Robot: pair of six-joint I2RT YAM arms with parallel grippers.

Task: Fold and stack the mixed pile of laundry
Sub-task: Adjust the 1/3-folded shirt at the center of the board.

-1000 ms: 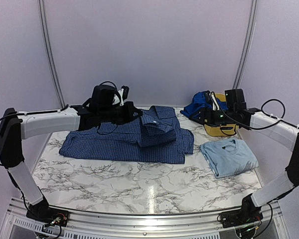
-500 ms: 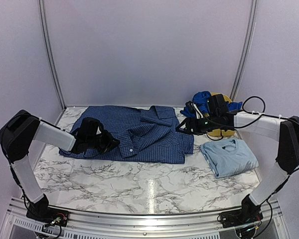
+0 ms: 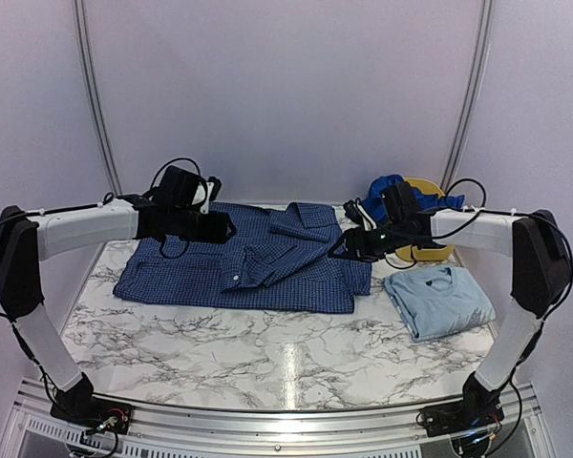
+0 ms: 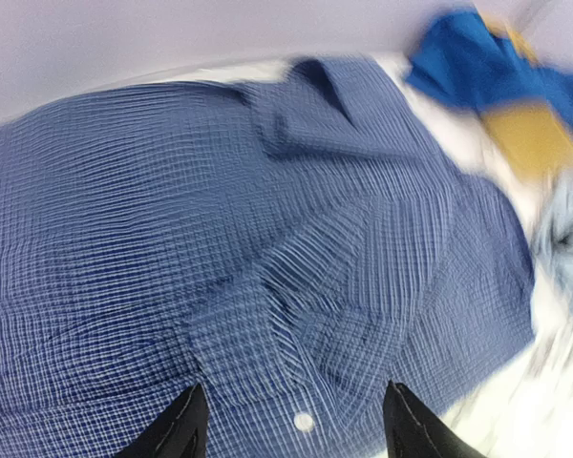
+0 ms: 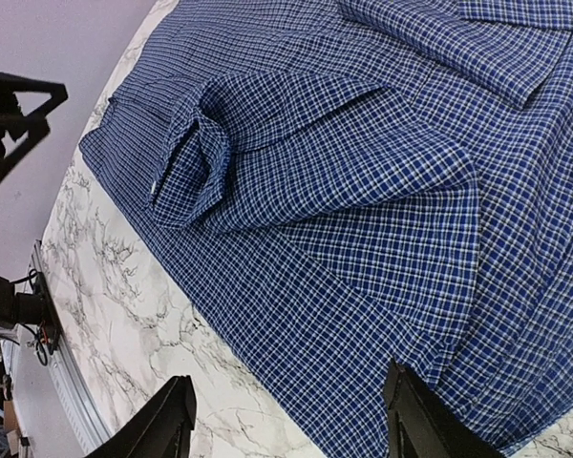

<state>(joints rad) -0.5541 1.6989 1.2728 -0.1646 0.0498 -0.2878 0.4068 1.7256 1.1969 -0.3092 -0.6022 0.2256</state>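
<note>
Checked shirt flat, left claw and right claw wide over it — folded T-shirt, perhaps basket, beside.

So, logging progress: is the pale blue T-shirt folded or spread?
Folded: the pale blue T-shirt lies as a compact rectangle on the marble table, no sleeves sticking out.

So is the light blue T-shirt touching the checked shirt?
Apart. The top view shows bare table between the light blue T-shirt and the checked shirt.
</note>
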